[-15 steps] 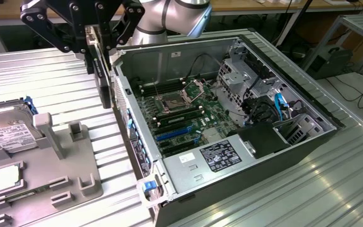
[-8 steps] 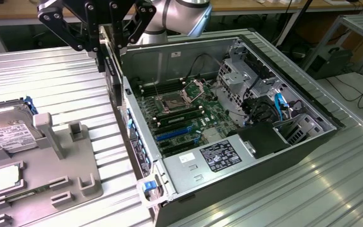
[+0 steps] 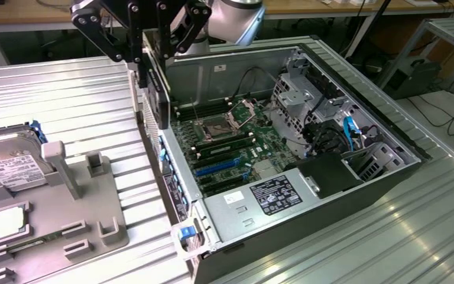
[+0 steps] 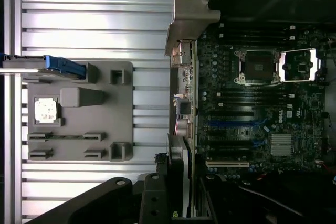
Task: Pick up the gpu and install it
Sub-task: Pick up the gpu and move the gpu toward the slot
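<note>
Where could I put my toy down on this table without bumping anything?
The ribbed table is bare beyond the grey holder, toward the exterior view's upper left, and again at the lower right beside the computer case. Crowded: the holder, the case's inside, and its edge facing the holder, where the gripper holds the gpu.

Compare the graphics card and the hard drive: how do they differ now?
The graphics card hangs clamped in the gripper at the edge of the computer case; the hard drive rests in the grey holder. The card shows as a thin dark slab; the drive is silver with a white label. Both stand on edge.
</note>
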`<action>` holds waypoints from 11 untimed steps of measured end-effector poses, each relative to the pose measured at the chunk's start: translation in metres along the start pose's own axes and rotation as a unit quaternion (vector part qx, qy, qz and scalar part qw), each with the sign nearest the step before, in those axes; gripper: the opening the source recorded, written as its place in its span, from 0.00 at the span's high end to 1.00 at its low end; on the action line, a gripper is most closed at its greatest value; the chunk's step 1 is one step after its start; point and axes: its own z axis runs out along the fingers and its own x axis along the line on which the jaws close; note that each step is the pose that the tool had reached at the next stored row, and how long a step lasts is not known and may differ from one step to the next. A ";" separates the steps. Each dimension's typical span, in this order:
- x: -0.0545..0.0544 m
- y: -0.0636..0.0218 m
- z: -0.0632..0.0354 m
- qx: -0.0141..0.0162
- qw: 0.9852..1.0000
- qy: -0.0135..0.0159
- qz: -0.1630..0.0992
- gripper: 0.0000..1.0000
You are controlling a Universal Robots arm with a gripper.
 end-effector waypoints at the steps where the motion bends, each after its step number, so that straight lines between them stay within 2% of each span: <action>1: -0.002 0.0000 0.0000 0.000 1.000 0.000 0.000 0.72; 11: -0.026 -0.0004 0.0005 0.000 1.000 0.000 0.000 0.72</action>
